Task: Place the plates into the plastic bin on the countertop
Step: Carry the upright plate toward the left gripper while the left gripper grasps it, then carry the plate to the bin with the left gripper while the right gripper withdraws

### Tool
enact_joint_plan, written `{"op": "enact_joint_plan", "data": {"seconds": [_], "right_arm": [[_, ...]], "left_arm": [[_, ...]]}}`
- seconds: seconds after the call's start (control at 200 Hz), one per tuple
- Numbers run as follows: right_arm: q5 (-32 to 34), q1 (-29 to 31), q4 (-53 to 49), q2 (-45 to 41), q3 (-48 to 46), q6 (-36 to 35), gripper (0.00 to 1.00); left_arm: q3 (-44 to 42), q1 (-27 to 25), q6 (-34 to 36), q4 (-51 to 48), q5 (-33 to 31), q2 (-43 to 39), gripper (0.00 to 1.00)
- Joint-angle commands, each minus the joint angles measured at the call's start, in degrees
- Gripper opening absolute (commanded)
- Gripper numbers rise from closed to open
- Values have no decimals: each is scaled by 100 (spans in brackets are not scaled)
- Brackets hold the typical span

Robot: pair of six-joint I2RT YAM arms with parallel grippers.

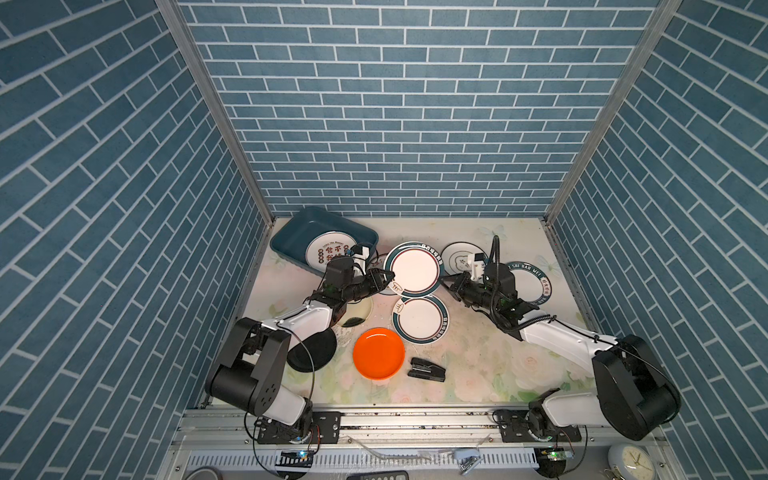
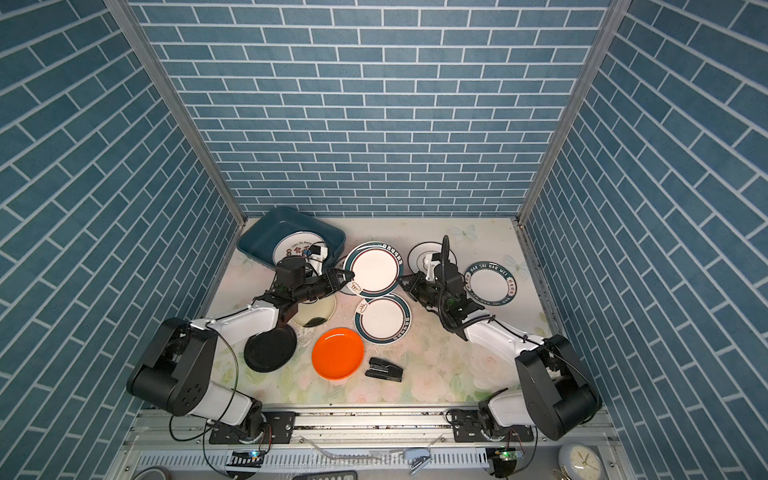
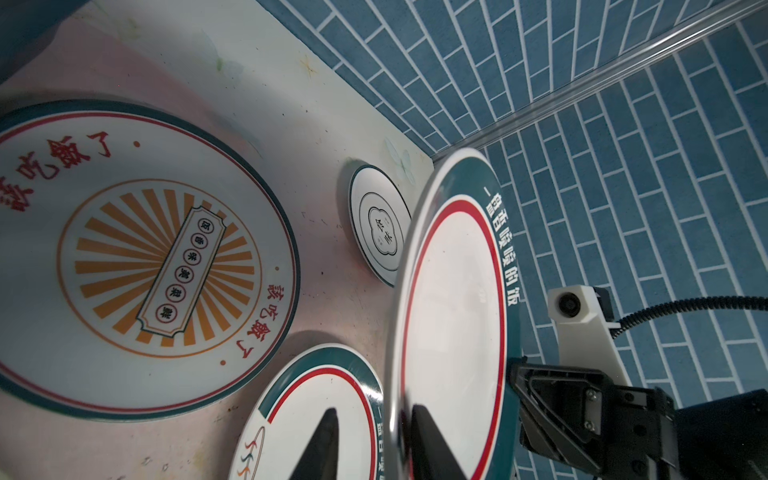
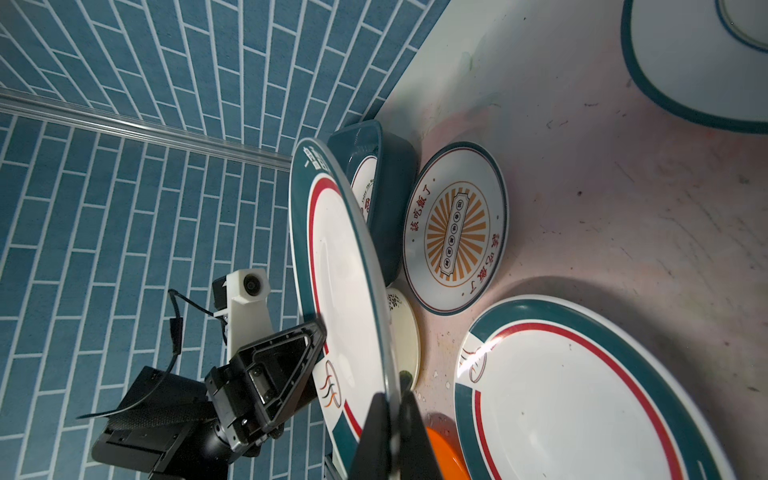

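Reaching inward, both bent arms meet at one glossy, round, teal-rimmed raised plate (image 1: 415, 270), held clear above the middle of the countertop (image 1: 478, 365). The right gripper (image 1: 443, 278) pinches its rim tight; the left gripper (image 1: 390, 277) straddles the opposite rim, a gap beside one finger. Seven shallow plates (image 1: 419, 318) lie flat, among them an orange plate (image 1: 378, 353) and a black plate (image 2: 270, 347). A ninth plate (image 1: 328, 249) lies in the smooth teal plastic bin (image 1: 291, 232) at the back left corner.
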Motion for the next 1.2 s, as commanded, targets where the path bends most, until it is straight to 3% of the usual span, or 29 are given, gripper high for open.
{"op": "enact_joint_plan", "data": {"seconds": [0.0, 0.105, 0.255, 0.44, 0.805, 1.015, 1.195], "right_arm": [[-207, 35, 362, -188, -14, 138, 0], [-239, 40, 326, -200, -8, 92, 0], [-299, 35, 151, -210, 45, -65, 34], [-178, 34, -228, -379, 90, -362, 65], [620, 19, -2149, -1043, 379, -1445, 76], [944, 25, -2698, -1421, 295, -1731, 77], [1134, 14, -2954, -1725, 165, -1868, 77]], "left_arm": [[228, -25, -33, 160, 82, 83, 20], [317, -23, -40, 94, 69, 122, 0], [435, -24, -61, -98, 21, 155, 0], [550, -21, 11, -386, -107, 87, 0], [878, 203, 282, -1052, -428, -210, 0], [1088, 704, 314, -1256, -660, -302, 0], [1178, 1434, 148, -1216, -850, -241, 0]]}}
